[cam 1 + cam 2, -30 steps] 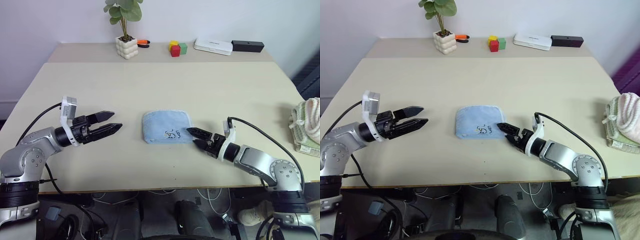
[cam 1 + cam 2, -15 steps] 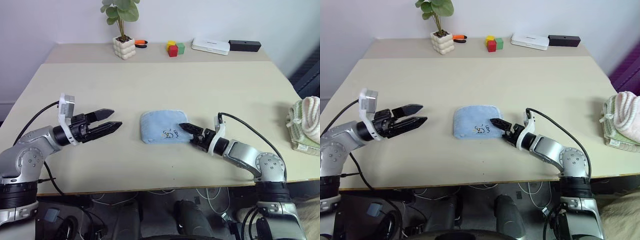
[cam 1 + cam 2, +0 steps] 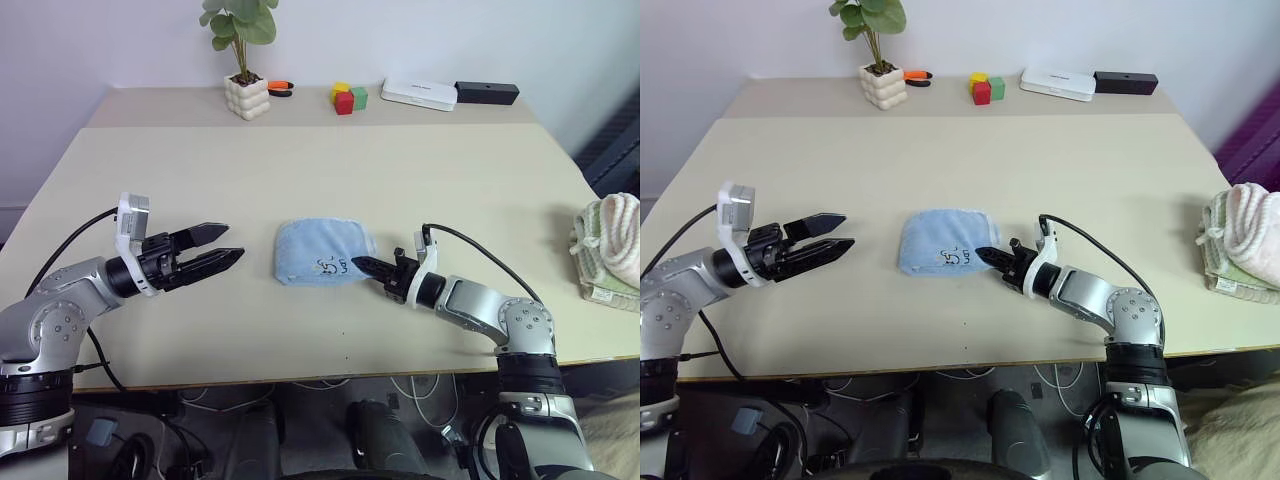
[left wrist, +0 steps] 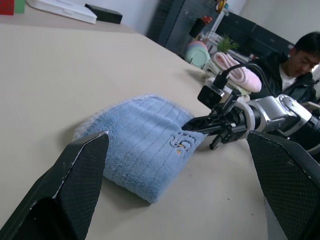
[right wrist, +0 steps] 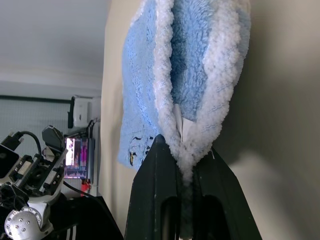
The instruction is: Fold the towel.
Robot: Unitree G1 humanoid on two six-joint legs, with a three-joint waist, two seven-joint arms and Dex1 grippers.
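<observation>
The right gripper (image 3: 362, 265) is clamped shut on the near right corner of the towel (image 3: 322, 251), its two black fingers pressed together with the whitish fluffy hem pinched between them; from the right wrist camera the hem (image 5: 186, 150) disappears straight down into the narrow slit between the finger pads. The left gripper (image 3: 228, 245) hangs above the table (image 3: 330, 165) well to the left of the towel, its jaws spread wide and nothing between them, the tapered fingertips pointing toward the cloth.

The towel lies in the middle of the pale beige table, already doubled over into a compact, rounded-cornered pad. It is soft light blue terry with a faint ribbed grid in the pile and a paler, shaggier edge. A small dark printed mark (image 4: 181, 144) sits on top near the corner being gripped.

Along the far edge of the table stand a potted plant (image 3: 247, 60) in a bumpy white pot, an orange-and-black handled tool, a cluster of coloured blocks (image 3: 348, 97), a flat white box (image 3: 419, 93) and a black bar-shaped box (image 3: 487, 93). At the far right rests a folded towel stack (image 3: 606, 250) in cream and pale green. In the left wrist view, a person (image 4: 297, 62) sits beyond the table.
</observation>
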